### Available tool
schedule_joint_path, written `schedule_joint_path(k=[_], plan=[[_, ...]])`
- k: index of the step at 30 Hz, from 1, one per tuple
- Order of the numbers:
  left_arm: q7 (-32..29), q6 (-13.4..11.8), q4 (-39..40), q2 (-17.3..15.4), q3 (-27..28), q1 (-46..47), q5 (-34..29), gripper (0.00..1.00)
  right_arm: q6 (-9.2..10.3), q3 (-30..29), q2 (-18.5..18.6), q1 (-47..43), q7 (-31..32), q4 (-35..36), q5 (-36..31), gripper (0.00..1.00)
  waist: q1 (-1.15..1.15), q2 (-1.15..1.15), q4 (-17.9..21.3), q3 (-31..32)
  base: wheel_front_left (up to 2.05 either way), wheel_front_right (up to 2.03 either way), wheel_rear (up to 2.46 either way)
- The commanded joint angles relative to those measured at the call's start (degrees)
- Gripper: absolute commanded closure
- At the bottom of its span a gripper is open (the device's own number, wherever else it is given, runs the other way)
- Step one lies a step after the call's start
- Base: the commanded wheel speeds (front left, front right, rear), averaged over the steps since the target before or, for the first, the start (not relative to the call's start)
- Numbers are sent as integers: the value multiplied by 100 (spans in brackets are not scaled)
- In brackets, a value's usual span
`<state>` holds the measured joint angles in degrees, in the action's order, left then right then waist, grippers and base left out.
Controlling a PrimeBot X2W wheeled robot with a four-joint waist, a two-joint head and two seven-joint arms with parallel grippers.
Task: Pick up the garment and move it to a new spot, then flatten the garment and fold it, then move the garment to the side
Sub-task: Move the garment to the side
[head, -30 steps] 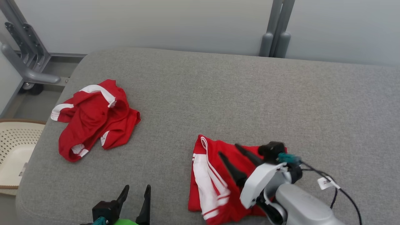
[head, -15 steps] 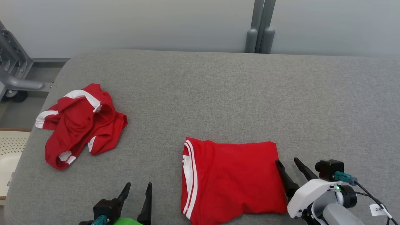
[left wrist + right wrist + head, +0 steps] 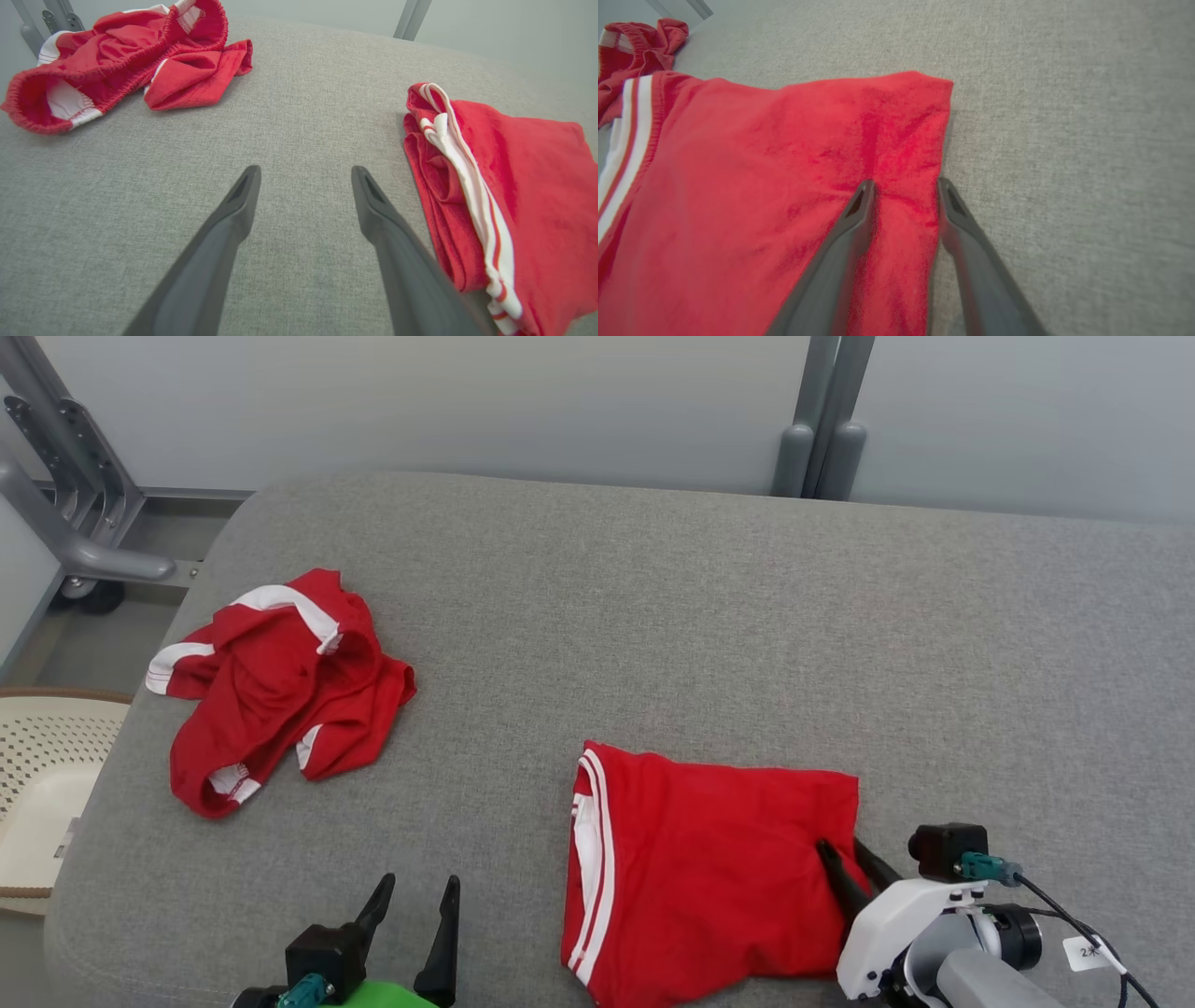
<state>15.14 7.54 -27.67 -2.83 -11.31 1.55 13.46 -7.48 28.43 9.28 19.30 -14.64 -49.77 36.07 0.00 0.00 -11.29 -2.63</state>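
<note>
At the near edge, the left gripper (image 3: 420, 882) hovers with its fingers spread wide and nothing between them. At about 3 o'clock from it lies the folded red garment (image 3: 709, 859), flat on the grey cushion (image 3: 653, 616). The right gripper (image 3: 906, 186) straddles the garment's right edge: one finger presses on the cloth, the other sits just off it. The fingers are apart, with a strip of fabric between them. The garment spreads toward 10 o'clock from that gripper. Farther off, at 11 o'clock, lies a crumpled red garment (image 3: 271, 691).
</note>
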Motion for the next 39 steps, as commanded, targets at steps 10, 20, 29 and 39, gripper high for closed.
schedule_joint_path(k=[10, 20, 29, 39], plan=[[-3, -12, 281, -14, -10, 16, -195, 0, 5, -426, 360, 409, -53, 39, -171, 100, 0, 0, 429, 77, 0, 0, 0], [-3, -12, 529, -14, -64, 94, -174, 0, 5, -905, 332, 344, -57, 94, -556, 100, 0, 0, 1576, 156, 0, 0, 0], [-3, -12, 702, -15, -237, 349, -175, 0, 4, -883, 237, 415, -55, 109, -725, 100, 0, 0, 2782, 58, 0, 0, 0], [-4, -11, 818, -17, -525, 624, -322, 0, 4, -803, 131, 409, -54, 174, -650, 100, 0, 0, 3825, -119, 0, 0, 0]])
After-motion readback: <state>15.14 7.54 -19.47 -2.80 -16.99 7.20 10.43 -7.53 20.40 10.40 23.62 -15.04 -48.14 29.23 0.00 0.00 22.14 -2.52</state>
